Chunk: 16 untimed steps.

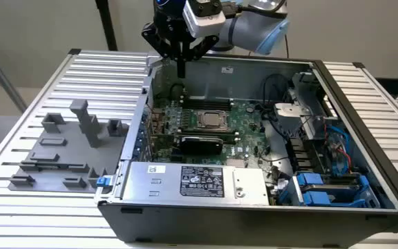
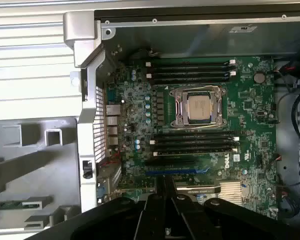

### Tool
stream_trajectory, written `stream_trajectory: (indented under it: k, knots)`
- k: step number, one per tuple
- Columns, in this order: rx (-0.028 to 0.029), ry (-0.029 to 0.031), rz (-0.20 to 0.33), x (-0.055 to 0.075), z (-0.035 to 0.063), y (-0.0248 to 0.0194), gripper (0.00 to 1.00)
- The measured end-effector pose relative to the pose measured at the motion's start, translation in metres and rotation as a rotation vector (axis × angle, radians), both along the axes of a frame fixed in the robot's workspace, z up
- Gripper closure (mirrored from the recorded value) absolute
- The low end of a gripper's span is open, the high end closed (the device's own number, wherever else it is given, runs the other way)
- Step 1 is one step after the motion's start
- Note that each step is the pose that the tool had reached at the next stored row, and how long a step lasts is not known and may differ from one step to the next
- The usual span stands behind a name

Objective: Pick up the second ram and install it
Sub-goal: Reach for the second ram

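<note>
The second ram [image 2: 15, 204] is a thin green strip lying in the grey plastic holder [image 2: 35, 165] outside the computer case. My gripper [image 1: 182, 71] hangs above the motherboard in the open case [image 1: 254, 67], pointing down, well apart from the ram. In the wrist view its black fingers [image 2: 152, 210] meet over the lower edge of the green motherboard [image 2: 250, 100], shut, with nothing visible between them [image 2: 165, 189]. Black memory slots [image 2: 190, 70] run on either side of the silver processor socket [image 2: 199, 106].
The grey holder blocks [image 1: 60, 150] stand on the ribbed metal table [image 1: 19, 207] at the exterior view's left. Inside the case are a power supply [image 1: 199, 181], blue drive brackets [image 1: 323, 189] and loose cables [image 1: 289, 129]. The case's side wall [image 2: 87, 125] separates board and holder.
</note>
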<state>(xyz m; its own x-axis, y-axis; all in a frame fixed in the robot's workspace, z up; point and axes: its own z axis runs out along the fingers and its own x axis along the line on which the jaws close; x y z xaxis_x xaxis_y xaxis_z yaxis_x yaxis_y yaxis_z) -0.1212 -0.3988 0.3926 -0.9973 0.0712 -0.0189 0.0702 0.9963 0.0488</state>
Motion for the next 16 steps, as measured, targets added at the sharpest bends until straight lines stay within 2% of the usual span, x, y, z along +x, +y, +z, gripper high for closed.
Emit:
stream_trajectory:
  k: [13, 16]
  knots:
    - [0.0, 0.0, 0.0, 0.0, 0.0, 0.0, 1.0]
    - [-0.0002, 0.0001, 0.0, -0.0035, 0.0001, -0.0006, 1.0]
